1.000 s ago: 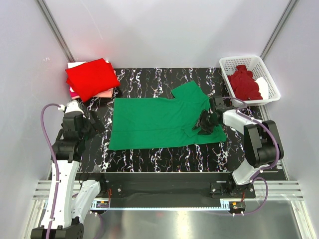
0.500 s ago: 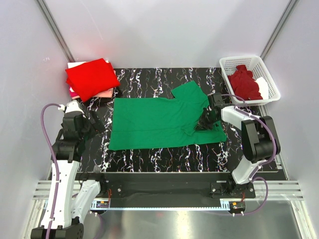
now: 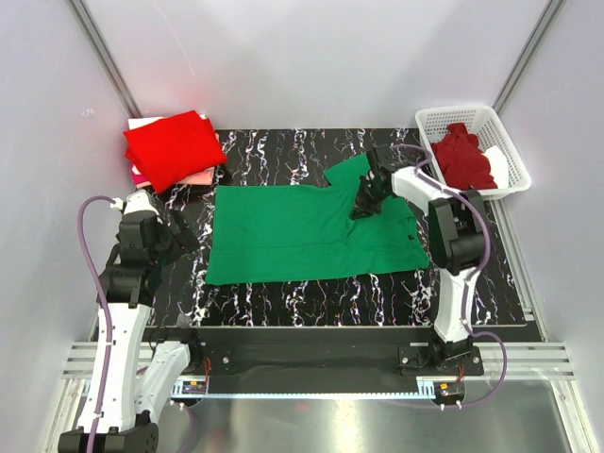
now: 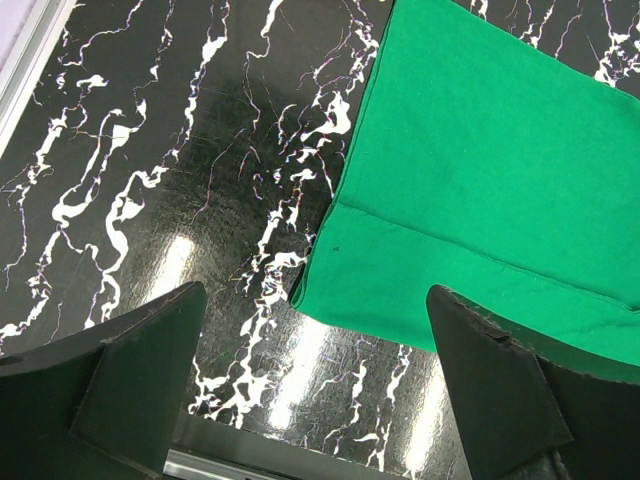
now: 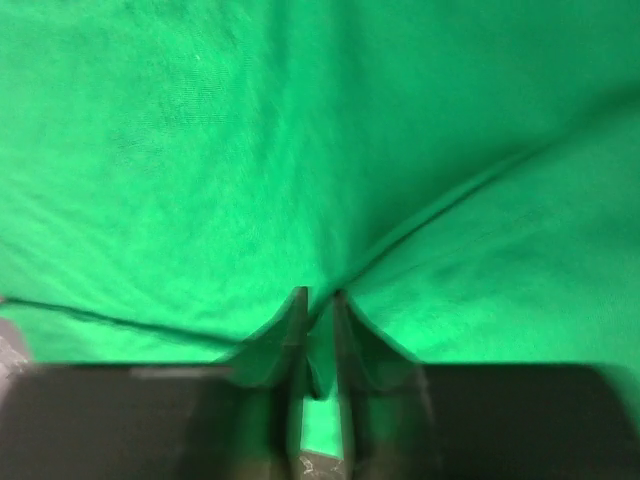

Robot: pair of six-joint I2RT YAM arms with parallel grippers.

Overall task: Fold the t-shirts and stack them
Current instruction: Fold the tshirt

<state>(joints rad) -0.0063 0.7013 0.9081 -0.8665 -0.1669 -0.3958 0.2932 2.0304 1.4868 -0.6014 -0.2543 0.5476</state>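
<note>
- Pale walls close in a black desk (image 3: 283,302) veined with white; both arms are bolted at its near edge.
- The green t-shirt (image 3: 302,231) lies spread flat across the middle of the desk, one sleeve reaching toward the far side; its near left corner shows sharply in the left wrist view, hem doubled.
- The red t-shirt (image 3: 173,146) sits folded at the far left corner, on top of a pink t-shirt (image 3: 201,176); only the pink one's edge peeks out, so its folds are hidden.
- A white lattice basket (image 3: 451,112) stands at the far right corner, well apart from the green shirt; a crumpled maroon t-shirt (image 3: 462,159) fills it and covers most of a white t-shirt (image 3: 497,165).
- The right pincer (image 3: 363,208) rests on the green shirt beside the far sleeve; its fingers are nearly pressed together, pinching a ridge of green cloth; the right wrist view is blurred.
- The left pincer (image 4: 315,300) hangs spread wide above the bare desk left of the green shirt, holding nothing.
</note>
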